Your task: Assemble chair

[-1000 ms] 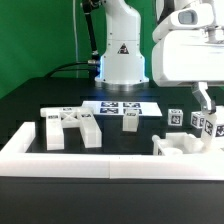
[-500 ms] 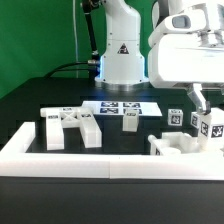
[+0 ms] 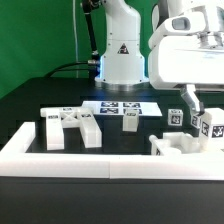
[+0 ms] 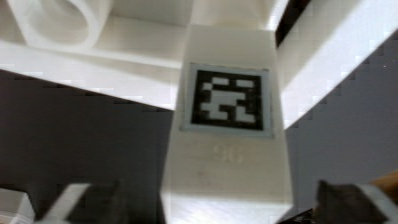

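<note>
A white square chair leg (image 4: 226, 150) bearing a black-and-white tag (image 4: 226, 97) sits among a cluster of tagged white chair parts (image 3: 200, 128) on the exterior view's right of the black table (image 3: 30, 102). The gripper (image 3: 191, 106) hangs over it, its fingers (image 4: 71, 203) spread wide on either side with a dark gap between each finger and the leg, so nothing is held. Toward the exterior view's left lie the X-braced frame (image 3: 70, 126) and a small upright piece (image 3: 130, 121) just in front of the marker board (image 3: 124, 105), with a long low white rail (image 3: 90, 160) across the front.
</note>
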`<state>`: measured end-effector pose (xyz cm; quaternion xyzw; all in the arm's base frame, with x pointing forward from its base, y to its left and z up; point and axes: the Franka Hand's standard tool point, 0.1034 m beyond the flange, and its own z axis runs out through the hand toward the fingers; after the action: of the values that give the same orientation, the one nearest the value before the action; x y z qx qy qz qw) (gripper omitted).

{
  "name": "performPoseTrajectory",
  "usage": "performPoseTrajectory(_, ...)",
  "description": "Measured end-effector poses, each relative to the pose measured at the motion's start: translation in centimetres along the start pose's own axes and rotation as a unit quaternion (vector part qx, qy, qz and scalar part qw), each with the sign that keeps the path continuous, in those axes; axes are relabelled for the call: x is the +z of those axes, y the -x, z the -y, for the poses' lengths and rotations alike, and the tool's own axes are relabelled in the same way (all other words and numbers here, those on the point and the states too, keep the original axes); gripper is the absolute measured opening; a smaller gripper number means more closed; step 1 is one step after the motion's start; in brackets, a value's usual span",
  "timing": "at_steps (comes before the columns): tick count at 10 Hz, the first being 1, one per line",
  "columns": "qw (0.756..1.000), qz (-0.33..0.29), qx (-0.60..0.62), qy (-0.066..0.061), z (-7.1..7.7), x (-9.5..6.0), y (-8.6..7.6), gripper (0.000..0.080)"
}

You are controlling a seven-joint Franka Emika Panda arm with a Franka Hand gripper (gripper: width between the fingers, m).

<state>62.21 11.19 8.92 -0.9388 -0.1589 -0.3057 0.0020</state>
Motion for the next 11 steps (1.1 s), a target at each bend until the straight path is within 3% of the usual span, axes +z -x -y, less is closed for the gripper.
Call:
performPoseTrajectory(3, 1.0, 0.006, -0.004, 0.0, -0.2, -0.1, 0.0, 0.0647)
performPoseTrajectory(7, 1.0, 0.007, -0.007, 0.002, -1.0, -0.5, -0.3, 0.0648)
performPoseTrajectory(10, 0.999, 0.043, -0.005, -0.008, -0.9, 0.1, 0.0, 0.0648)
performPoseTrajectory(11, 0.996, 0.089, 0.0, -0.023, -0.3, 0.4, 0.4, 0.0648)
